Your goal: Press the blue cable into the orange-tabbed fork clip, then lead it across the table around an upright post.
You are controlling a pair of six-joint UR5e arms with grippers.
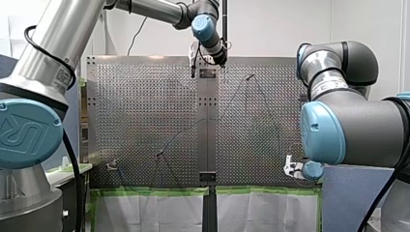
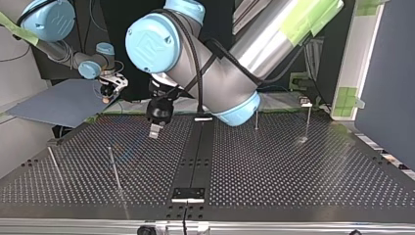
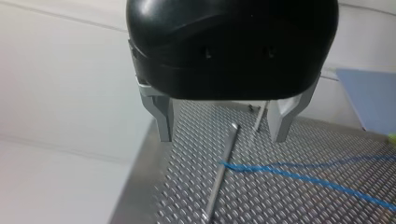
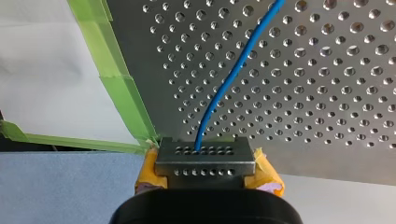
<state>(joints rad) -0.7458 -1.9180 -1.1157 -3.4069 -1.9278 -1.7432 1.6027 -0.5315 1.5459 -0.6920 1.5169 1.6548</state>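
Observation:
In the left wrist view, a thin blue cable (image 3: 299, 176) lies on the perforated table (image 3: 289, 205) and bends at a slim upright post (image 3: 217, 182). My left gripper (image 3: 222, 138), black with metal fingers (image 3: 163, 121), hangs open just above that post with nothing in it. It sits over the far middle of the table in the front view (image 1: 193, 67). My right gripper (image 4: 204, 154), with yellow pads, is shut on the blue cable (image 4: 229, 79) at the table's near right corner (image 1: 291, 168). From there the cable runs out over the holes.
Green tape (image 4: 119, 88) lines the table edge by my right gripper. More thin posts (image 2: 256, 120) (image 2: 51, 159) stand on the table, and a black rail (image 2: 195, 156) runs down its middle. A small fitting (image 1: 112, 166) sits at the front view's near left. A blue board (image 2: 63, 100) lies beside the table.

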